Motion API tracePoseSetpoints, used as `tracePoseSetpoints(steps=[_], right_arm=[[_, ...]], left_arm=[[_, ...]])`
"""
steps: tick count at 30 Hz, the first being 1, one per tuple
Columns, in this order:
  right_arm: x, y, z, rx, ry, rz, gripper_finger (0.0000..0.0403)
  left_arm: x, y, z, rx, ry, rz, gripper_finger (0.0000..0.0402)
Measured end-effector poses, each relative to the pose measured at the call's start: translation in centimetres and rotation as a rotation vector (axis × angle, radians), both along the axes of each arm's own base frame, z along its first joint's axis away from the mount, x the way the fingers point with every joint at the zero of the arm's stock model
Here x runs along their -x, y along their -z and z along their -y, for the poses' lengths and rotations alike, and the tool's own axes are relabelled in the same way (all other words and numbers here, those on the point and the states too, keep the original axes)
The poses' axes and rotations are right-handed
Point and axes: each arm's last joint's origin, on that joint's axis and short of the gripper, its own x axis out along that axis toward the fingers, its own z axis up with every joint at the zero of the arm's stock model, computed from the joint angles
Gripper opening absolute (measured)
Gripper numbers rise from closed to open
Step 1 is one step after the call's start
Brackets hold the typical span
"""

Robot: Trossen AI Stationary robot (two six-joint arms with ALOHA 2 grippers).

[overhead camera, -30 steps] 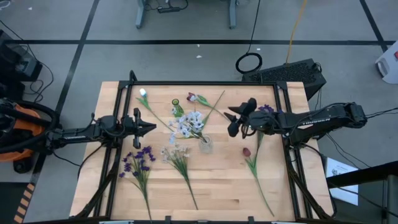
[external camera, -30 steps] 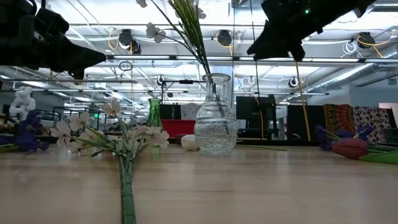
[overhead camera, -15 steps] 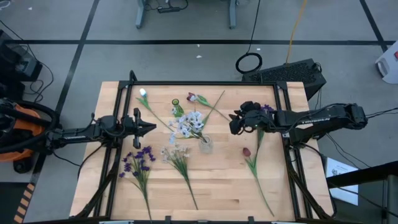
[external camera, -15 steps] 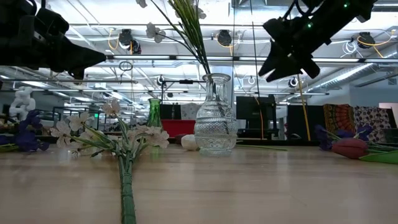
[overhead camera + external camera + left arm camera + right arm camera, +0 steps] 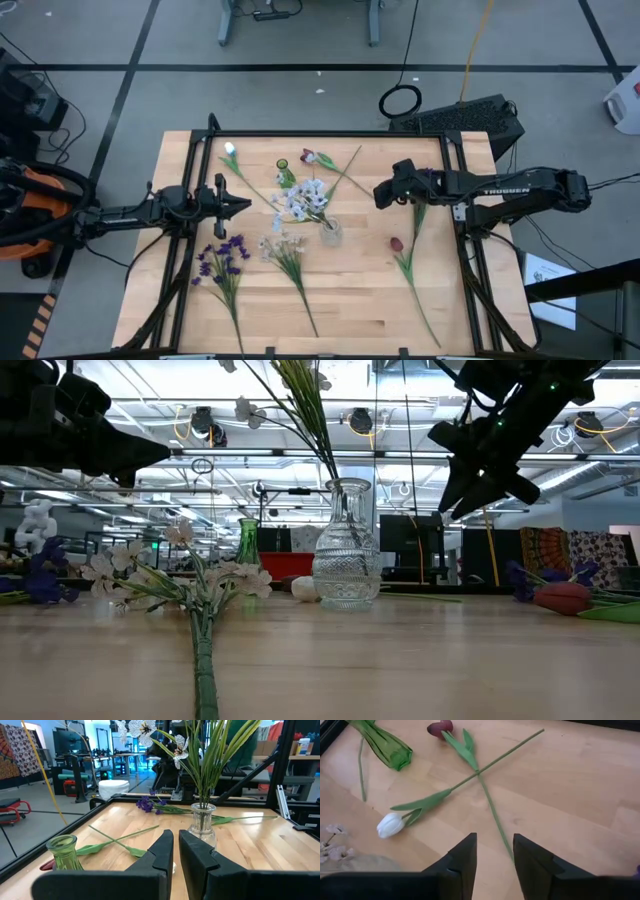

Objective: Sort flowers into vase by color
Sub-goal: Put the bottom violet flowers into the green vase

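A clear glass vase (image 5: 330, 233) stands mid-table and holds a pale white-lilac spray (image 5: 305, 197). A small green vase (image 5: 285, 176) stands behind it. A dark red tulip (image 5: 440, 727) and a white tulip (image 5: 390, 825) lie on the wood, and their stems cross (image 5: 479, 770). My right gripper (image 5: 495, 851) hangs open above them, slanting down, and touches nothing. Flat on the table lie a purple cluster (image 5: 222, 262), a pale spray (image 5: 285, 250), another dark red tulip (image 5: 397, 244) and a white bud (image 5: 229, 150). My left gripper (image 5: 247, 205) waits shut at the left.
A purple flower (image 5: 428, 175) lies partly under my right arm. The dark frame rails (image 5: 455, 160) run along the table's left, right and far sides. Bare wood (image 5: 350, 300) lies toward the near edge, between the stems.
My right gripper has swung a little toward the table's right side and come down. It has rolled about its own line and tipped from near level to slanting down at the crossed tulip stems. The flowers and vases have stayed where they were.
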Motion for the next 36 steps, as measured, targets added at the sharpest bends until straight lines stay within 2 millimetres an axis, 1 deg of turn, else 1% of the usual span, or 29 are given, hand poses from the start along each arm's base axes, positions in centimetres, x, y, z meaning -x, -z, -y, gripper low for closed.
tracePoseSetpoints(steps=[5,11,14,17,20,25,30,31,33,35,36], right_arm=[[0.1,0.1,0.0,-0.005,-0.005,-0.018,0.0114],[1.1,0.8,-0.2,-0.025,0.001,-0.136,0.0114],[1.5,1.1,-0.2,-0.063,0.05,-0.167,0.0114],[1.7,1.2,-0.3,-0.1,0.103,-0.159,0.0114],[1.8,1.2,-0.4,-0.168,0.11,-0.145,0.0111],[2.1,1.5,-0.7,-0.302,0.2,-0.131,0.0084],[2.0,1.5,-0.9,-0.341,0.24,-0.101,0.0032],[2.0,1.5,-1.0,-0.354,0.242,-0.096,0.0019],[2.0,1.5,-1.0,-0.362,0.24,-0.093,0.0005],[2.0,1.5,-1.0,-0.368,0.251,-0.088,0.0008],[2.0,1.5,-1.0,-0.373,0.26,-0.083,0.0011]], left_arm=[[0.0,0.0,0.0,0.0,0.0,0.0,0.0035],[0.0,0.0,0.0,0.0,0.0,0.0,0.0035],[0.0,0.0,0.0,0.0,0.0,0.0,0.0035],[0.0,0.0,0.0,0.0,0.0,0.0,0.0035],[0.0,0.0,0.0,0.0,0.0,0.0,0.0035],[0.0,0.0,0.0,0.0,0.0,0.0,0.0035],[0.0,-0.1,0.0,0.006,0.0,0.007,0.0035],[0.0,-0.2,0.0,0.036,0.006,0.022,0.0035],[0.1,-0.8,0.0,0.084,0.016,0.087,0.0035],[0.2,-1.5,0.0,0.122,0.015,0.096,0.0035],[0.4,-2.3,0.0,0.138,0.0,0.109,0.0034]])
